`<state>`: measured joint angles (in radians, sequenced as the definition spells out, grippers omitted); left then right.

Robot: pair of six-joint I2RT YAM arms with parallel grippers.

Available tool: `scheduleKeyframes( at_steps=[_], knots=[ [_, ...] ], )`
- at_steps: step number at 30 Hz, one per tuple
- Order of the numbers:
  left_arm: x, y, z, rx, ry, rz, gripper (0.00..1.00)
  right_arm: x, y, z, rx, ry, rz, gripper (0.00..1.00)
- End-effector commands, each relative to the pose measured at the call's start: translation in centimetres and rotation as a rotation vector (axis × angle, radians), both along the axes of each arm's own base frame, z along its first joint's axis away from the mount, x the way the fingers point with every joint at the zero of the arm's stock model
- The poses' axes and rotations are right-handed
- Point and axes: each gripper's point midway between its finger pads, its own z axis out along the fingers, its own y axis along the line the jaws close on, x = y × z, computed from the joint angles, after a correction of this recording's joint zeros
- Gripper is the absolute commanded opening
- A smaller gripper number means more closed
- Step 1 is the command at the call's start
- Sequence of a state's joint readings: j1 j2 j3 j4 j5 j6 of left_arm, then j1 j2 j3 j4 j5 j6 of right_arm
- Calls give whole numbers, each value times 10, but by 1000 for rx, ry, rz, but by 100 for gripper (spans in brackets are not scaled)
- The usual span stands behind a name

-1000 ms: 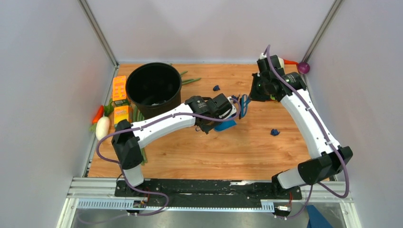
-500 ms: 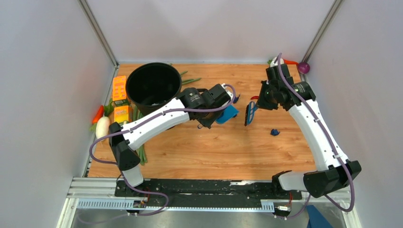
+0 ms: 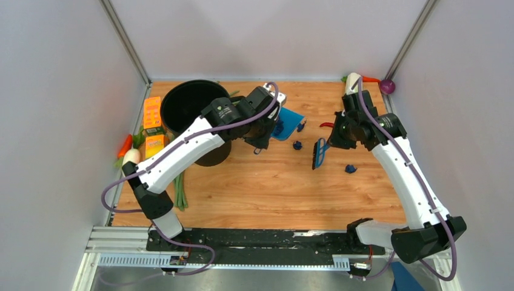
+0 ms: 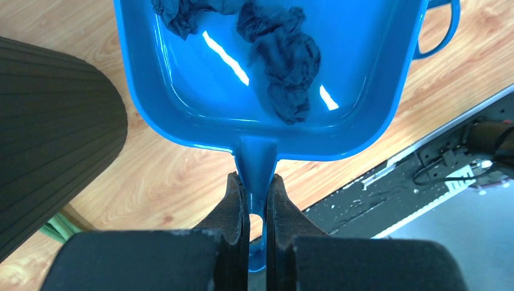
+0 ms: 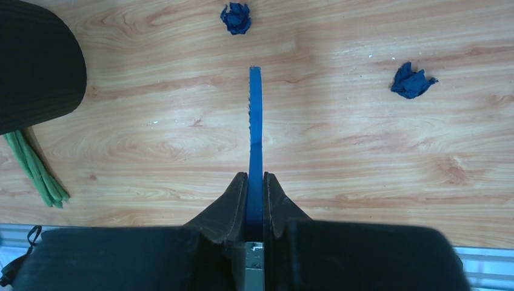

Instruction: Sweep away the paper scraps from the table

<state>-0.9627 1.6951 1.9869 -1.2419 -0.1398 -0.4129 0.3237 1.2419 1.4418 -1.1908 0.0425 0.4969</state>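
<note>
My left gripper is shut on the handle of the light blue dustpan and holds it beside the black bucket. In the left wrist view, the dustpan holds dark navy paper scraps, and the gripper clamps the handle. My right gripper is shut on the blue hand brush, which shows edge-on in the right wrist view. Three scraps lie on the table: two left of the brush and one to its right; two of them also show in the right wrist view.
Orange boxes, a carrot, a white radish and green beans lie along the left edge. A purple onion sits in the far right corner. A black rail runs along the near edge. Grey walls enclose the table.
My left arm has lifted the dustpan. My right arm has pulled the brush rightwards and nearer. A scrap now lies on the table left of the brush.
</note>
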Motion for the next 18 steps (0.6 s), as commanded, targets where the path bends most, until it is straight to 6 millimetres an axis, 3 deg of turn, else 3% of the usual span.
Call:
scheduleKeyframes(
  at_steps=[1, 3, 9, 18],
  knots=[
    [-4, 10, 33, -124, -35, 67, 0, -10, 1, 4, 33, -4, 0, 0],
    [-2, 17, 30, -131, -42, 98, 0, -14, 6, 5, 59, -1, 26, 0],
    [7, 38, 52, -242, -66, 181, 0, -19, 8, 4, 70, -1, 48, 0],
    [23, 55, 64, -289, -84, 263, 0, -19, 12, 4, 75, 4, 77, 0]
  ],
)
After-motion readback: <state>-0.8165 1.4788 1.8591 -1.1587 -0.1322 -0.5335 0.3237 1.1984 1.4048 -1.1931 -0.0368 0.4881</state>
